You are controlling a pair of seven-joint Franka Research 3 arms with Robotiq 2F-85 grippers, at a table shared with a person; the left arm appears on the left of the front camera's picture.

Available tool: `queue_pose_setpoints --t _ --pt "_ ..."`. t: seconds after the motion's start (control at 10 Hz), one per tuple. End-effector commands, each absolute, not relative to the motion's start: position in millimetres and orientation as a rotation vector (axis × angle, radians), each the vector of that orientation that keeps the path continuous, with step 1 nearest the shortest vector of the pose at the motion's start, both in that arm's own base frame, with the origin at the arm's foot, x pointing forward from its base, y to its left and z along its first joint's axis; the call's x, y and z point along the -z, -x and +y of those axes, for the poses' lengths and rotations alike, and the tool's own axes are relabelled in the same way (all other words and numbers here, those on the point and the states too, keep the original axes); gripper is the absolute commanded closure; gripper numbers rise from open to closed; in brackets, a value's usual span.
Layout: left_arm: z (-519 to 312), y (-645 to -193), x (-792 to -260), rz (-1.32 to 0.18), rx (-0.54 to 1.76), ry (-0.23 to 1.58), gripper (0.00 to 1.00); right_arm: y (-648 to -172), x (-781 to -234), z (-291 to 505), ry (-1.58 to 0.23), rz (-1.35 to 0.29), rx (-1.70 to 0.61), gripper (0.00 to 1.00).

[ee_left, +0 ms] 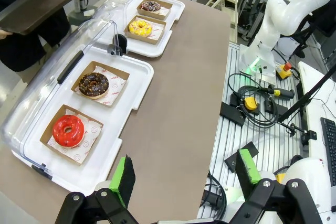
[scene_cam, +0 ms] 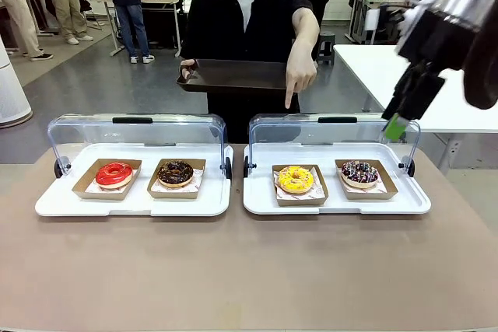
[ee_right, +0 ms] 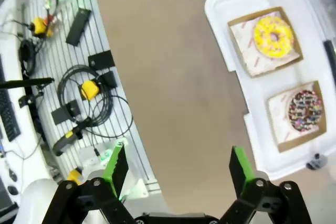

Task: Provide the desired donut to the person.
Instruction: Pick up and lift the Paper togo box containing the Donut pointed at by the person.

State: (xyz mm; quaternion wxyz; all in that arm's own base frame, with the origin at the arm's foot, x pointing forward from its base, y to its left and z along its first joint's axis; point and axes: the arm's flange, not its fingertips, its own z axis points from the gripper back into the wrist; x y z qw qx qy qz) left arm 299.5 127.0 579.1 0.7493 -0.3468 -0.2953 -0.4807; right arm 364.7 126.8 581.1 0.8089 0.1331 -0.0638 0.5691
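The person stands behind the table, holding a dark serving tray (scene_cam: 233, 75) in one hand. Their other hand (scene_cam: 299, 75) points a finger down toward the yellow donut (scene_cam: 296, 179) in the right white tray (scene_cam: 261, 201). Next to it lies a chocolate sprinkle donut (scene_cam: 359, 172). My right gripper (scene_cam: 397, 126) hangs above that tray's right end; in its wrist view it is open (ee_right: 178, 167) and empty, high over the table, with the yellow donut (ee_right: 273, 36) and the sprinkle donut (ee_right: 303, 109) off to one side. My left gripper (ee_left: 185, 174) is open and empty above the table edge.
The left white tray (scene_cam: 54, 206) holds a red donut (scene_cam: 113, 174) and a chocolate donut (scene_cam: 175, 172). Both trays have clear lids (scene_cam: 136, 131) standing open at the back. Cables and boxes (ee_left: 252, 103) lie beside the table. Bystanders stand far behind.
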Motion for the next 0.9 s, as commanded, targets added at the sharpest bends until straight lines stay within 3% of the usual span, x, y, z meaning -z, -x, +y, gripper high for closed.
queue_pose_setpoints --t 0.0,0.8 --pt "128 -299 -580 -0.661 1.06 0.762 0.0 -379 -565 138 -0.254 -0.112 -1.25 0.0" --pt "128 -299 -580 -0.661 1.06 0.762 0.0 -380 -551 152 -0.283 -0.084 -1.283 0.0"
